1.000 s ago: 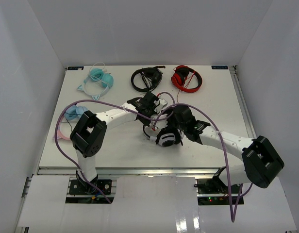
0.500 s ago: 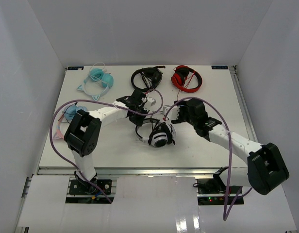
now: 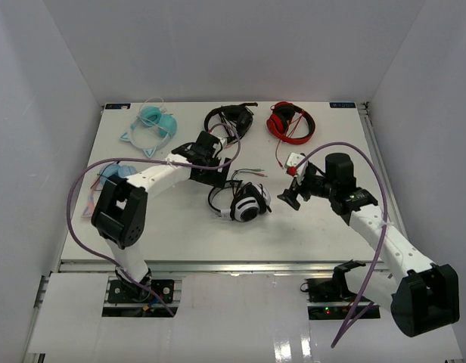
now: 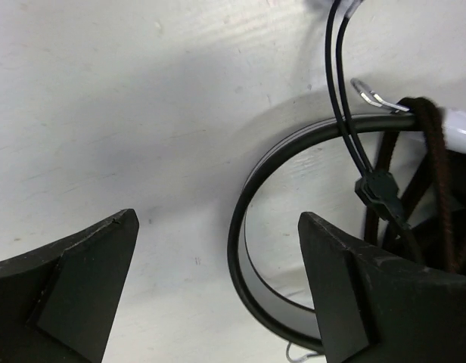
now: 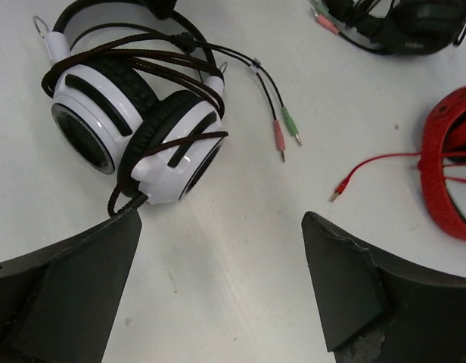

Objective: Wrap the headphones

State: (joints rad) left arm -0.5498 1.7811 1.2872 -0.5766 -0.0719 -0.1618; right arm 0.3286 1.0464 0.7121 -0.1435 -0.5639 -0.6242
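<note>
Both my claws are hanging spread wide, pinching nothing. The left claw (image 4: 218, 227) is hovering right over the black headband (image 4: 244, 227), with that arc showing between its fingers but not touched. The right claw (image 5: 220, 227) is sitting back from the headphones (image 5: 131, 113), which are lying on the counter (image 5: 218, 287) ahead of it and to its left. From above, the headphones (image 3: 248, 204) are lying between the two claws, closer to the left one.

The cable (image 5: 165, 57) is looping around the white cups and headband in several turns. The pink and green plugs (image 5: 286, 132) are trailing loose on the counter just ahead of the right claw. The red headphones (image 5: 448, 159) are off to its right.

I'm judging it light, with hard, slick cups, a springy band and a limp, thin cable, so loops are likely slipping off if bumped. I'm picking the headband or the plug end as the hold, not the wound strands.
</note>
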